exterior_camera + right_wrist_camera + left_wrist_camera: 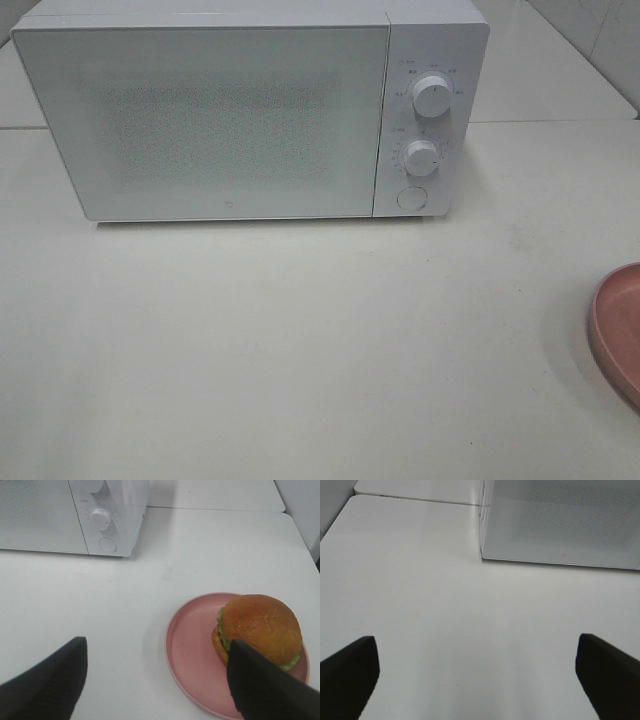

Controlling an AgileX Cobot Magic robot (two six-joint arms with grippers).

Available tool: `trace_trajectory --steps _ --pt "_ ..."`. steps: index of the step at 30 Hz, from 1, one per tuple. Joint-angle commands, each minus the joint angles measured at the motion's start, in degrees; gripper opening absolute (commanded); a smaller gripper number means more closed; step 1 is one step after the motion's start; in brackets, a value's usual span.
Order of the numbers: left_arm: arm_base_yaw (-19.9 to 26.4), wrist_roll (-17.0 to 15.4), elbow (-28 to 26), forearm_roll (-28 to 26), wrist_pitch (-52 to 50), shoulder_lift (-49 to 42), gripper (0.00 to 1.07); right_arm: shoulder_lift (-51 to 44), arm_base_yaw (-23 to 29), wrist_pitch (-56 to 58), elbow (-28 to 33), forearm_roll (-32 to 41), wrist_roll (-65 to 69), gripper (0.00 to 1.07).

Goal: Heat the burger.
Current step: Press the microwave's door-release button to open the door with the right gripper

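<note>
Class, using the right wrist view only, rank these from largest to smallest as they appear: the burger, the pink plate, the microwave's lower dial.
1. pink plate
2. burger
3. lower dial, which sits farther from the camera, so it may only look smallest

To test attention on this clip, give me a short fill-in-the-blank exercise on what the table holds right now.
The microwave door is ___.
The burger sits on a ___ plate.
The microwave's panel has ___ round knobs above a button.
The left gripper, jaws open, holds ___.
Missing words: closed; pink; two; nothing.
</note>
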Motion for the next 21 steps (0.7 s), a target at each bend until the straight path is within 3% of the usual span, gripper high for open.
trace_trajectory --steps 1,21 --pt "0.17 0.00 0.00 -0.17 0.00 -1.32 1.00 -1.49 -0.17 -0.23 0.17 -0.52 -0.74 0.75" --pt "0.17 0.00 0.00 -0.17 0.00 -1.32 1.00 0.97 -0.17 -1.09 -1.89 -0.40 -0.06 0.75"
